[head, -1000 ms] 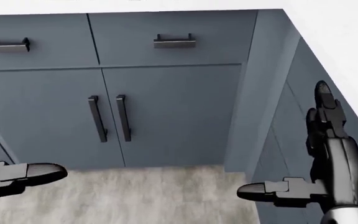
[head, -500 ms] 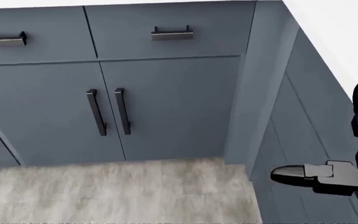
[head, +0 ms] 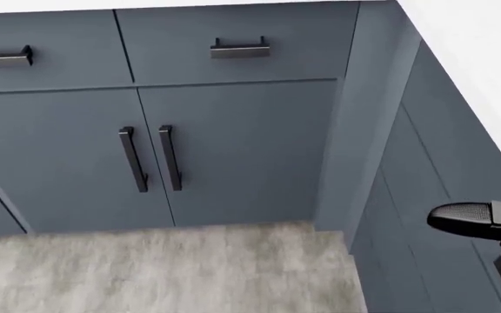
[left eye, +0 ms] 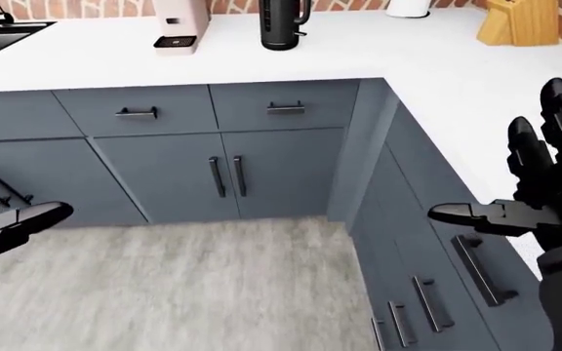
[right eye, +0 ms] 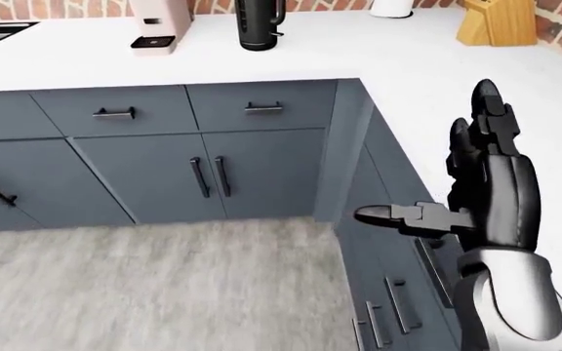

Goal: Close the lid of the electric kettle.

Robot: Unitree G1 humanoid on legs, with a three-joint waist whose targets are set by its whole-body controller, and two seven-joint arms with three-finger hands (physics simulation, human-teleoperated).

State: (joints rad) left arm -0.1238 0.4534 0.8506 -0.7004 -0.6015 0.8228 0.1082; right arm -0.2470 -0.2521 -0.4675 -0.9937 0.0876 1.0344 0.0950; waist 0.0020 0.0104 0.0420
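Standing well apart from the electric kettle [left eye: 283,23], I saw only its black lower body at the top of the left-eye view, resting on the white surface [left eye: 379,55] beside a pink appliance [left eye: 179,25]; its lid was cropped out. I judged it rigid, fairly light and smooth, so a gentle downward press on the lid near its free edge should do. My right hand [right eye: 481,183] had its fingers spread and empty; my left hand [left eye: 13,223] looked open too.
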